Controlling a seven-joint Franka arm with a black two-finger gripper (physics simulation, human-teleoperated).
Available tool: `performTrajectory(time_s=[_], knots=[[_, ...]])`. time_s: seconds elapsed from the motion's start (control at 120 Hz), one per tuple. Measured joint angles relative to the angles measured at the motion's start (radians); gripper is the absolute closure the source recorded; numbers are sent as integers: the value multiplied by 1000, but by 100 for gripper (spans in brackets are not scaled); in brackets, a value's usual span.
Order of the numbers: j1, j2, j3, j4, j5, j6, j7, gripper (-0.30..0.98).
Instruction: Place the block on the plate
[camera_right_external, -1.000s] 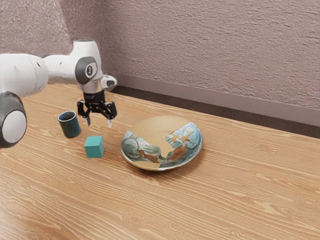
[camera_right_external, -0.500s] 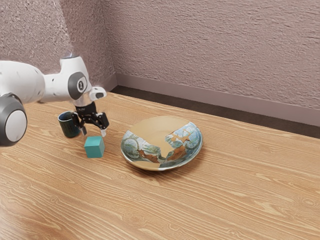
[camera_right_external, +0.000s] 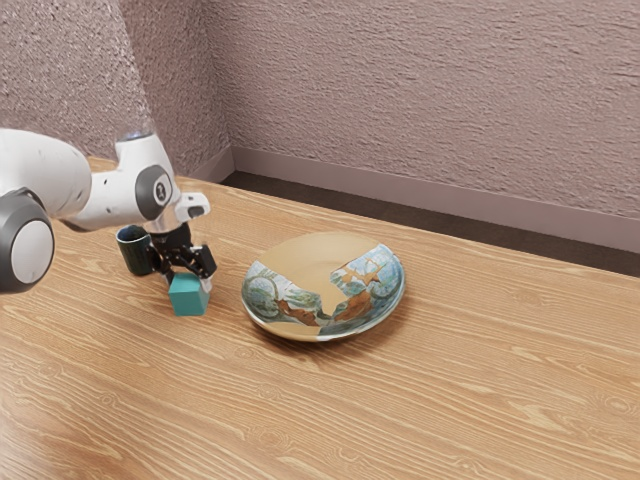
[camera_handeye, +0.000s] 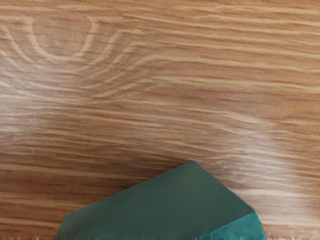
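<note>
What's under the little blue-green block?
The wooden table is under the block. You can see wood around its bottom edges, but not the spot right underneath, because the block covers it. So I can't tell if anything tiny is hiding there.

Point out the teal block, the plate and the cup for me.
Teal block (camera_right_external: 188, 304): exterior view, on the side face toward the camera.
Plate (camera_right_external: 312, 260): exterior view, on the plain tan part of its inside.
Cup (camera_right_external: 134, 258): exterior view, on its outer wall.
</note>
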Motion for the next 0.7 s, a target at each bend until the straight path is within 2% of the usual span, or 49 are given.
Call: performTrajectory(time_s=[0.133, 0.275, 0.5, 0.7], knots=[[-2, -5, -2, -7, 48, 0, -34, 0], [-3, -6, -5, -8, 71, 0, -73, 1], [-4, -6, -8, -8, 80, 0, -121, 16], [-4, -8, -8, -7, 83, 0, -153, 24]])
